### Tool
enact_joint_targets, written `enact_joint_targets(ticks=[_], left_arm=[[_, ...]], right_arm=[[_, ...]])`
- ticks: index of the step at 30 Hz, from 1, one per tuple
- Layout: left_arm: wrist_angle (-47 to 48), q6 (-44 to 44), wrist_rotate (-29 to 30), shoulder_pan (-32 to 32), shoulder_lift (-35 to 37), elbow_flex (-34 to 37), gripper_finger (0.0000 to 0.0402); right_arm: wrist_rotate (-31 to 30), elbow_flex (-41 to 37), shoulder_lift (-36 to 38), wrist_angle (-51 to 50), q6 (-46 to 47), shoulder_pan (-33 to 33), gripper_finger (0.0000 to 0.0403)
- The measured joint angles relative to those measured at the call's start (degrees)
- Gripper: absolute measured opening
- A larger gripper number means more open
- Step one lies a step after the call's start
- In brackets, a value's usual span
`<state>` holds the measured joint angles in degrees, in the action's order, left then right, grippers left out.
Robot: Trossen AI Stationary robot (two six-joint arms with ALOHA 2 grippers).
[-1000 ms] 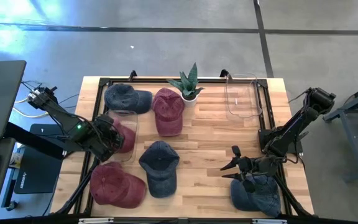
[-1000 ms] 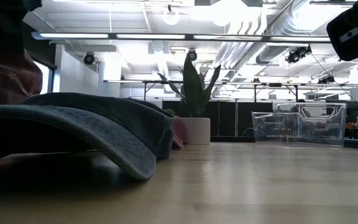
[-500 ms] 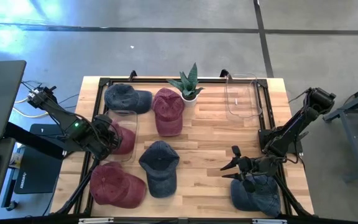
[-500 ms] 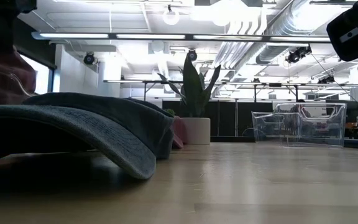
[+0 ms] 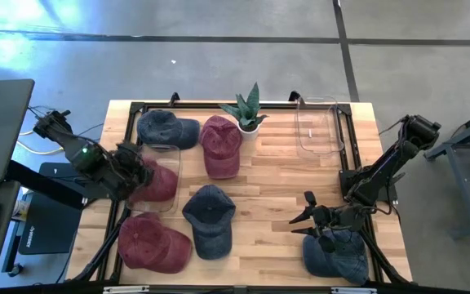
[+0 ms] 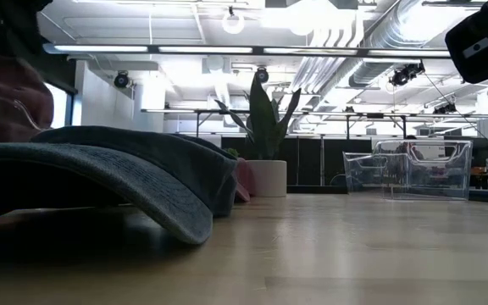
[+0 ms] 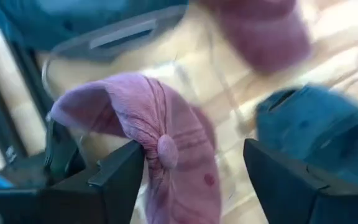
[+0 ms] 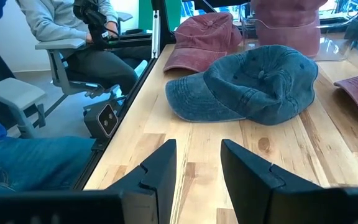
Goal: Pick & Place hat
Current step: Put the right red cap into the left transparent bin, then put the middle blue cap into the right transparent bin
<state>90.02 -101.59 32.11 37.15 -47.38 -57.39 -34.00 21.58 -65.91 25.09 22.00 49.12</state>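
Observation:
A red hat (image 5: 157, 181) lies crown up inside a clear bin (image 5: 166, 149) at the table's left side; the left wrist view shows it as the red hat (image 7: 160, 143), just beyond my fingers. My left gripper (image 5: 127, 169) is open at the bin's left rim, and its two fingers stand wide apart in the left wrist view (image 7: 194, 177). My right gripper (image 5: 310, 217) hangs open over the table's near right, above a blue hat (image 5: 337, 255). In the right wrist view (image 8: 194, 168) nothing is between its fingers.
Other hats lie on the table: a blue hat (image 5: 166, 128) and a red hat (image 5: 221, 144) at the far side, a blue hat (image 5: 210, 216) in the middle, and a red hat (image 5: 153, 242) near left. A potted plant (image 5: 247, 110) and a second clear bin (image 5: 317, 126) stand at the far edge.
My left gripper has come off the red hat. It has drawn back toward the table's left edge and risen a little. The hat stays in the clear bin.

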Motion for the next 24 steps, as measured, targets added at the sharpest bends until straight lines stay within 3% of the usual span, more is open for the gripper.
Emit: enact_joint_targets(ticks=[7, 17, 24], left_arm=[[-0.4, 6.3, 17.7, 0.0, 2.0, -4.0, 0.0276], [-6.2, 16.9, 23.0, 0.0, -4.9, -8.9, 0.0276], [-3.5, 21.9, 24.9, 0.0, -13.4, -14.9, 0.0276]], right_arm=[[0.0, 0.0, 0.0, 0.0, 0.0, 0.0, 0.0122], [-0.1, 0.0, 0.0, 0.0, -0.4, 0.0, 0.0122], [-0.3, 0.0, 0.0, 0.0, -0.2, 0.0, 0.0122]])
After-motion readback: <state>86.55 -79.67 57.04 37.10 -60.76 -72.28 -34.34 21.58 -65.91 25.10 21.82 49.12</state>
